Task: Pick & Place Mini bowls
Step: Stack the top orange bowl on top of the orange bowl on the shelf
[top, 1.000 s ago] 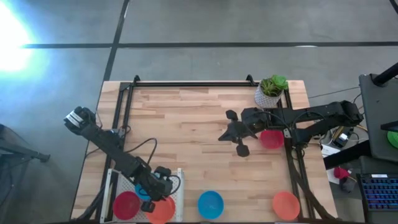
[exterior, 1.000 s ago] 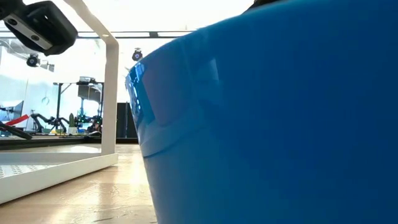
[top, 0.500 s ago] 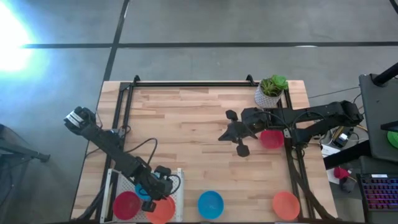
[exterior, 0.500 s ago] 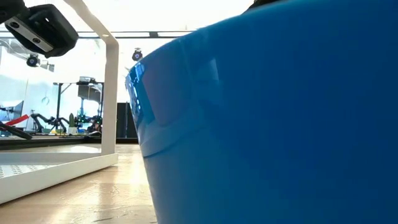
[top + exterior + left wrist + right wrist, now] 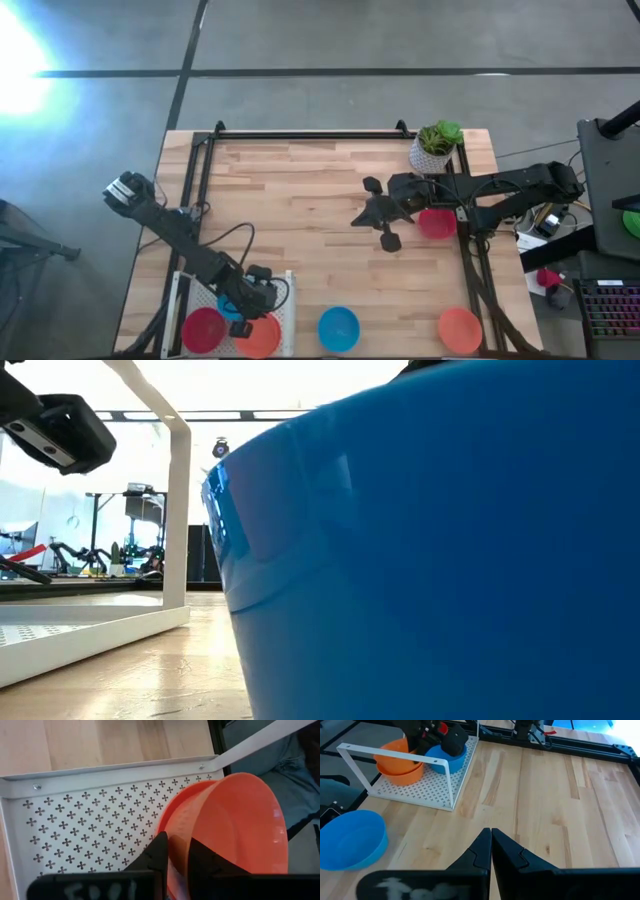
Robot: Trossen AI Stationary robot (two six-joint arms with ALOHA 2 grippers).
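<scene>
Left claw (image 5: 172, 862) pinching the rim of an orange mini bowl (image 5: 235, 835) over the white perforated rack (image 5: 75, 820)
The thin, light, slick plastic looks best held at the rim; the high view shows the right claw (image 5: 372, 212), shut and empty, mid-desk (image 5: 300, 200)

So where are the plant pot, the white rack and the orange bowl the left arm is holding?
plant pot (image 5: 431, 157), high view, on its white side.
white rack (image 5: 75, 825), left wrist view, on its perforated floor.
orange bowl (image 5: 245, 825), left wrist view, on its inner wall.
</scene>
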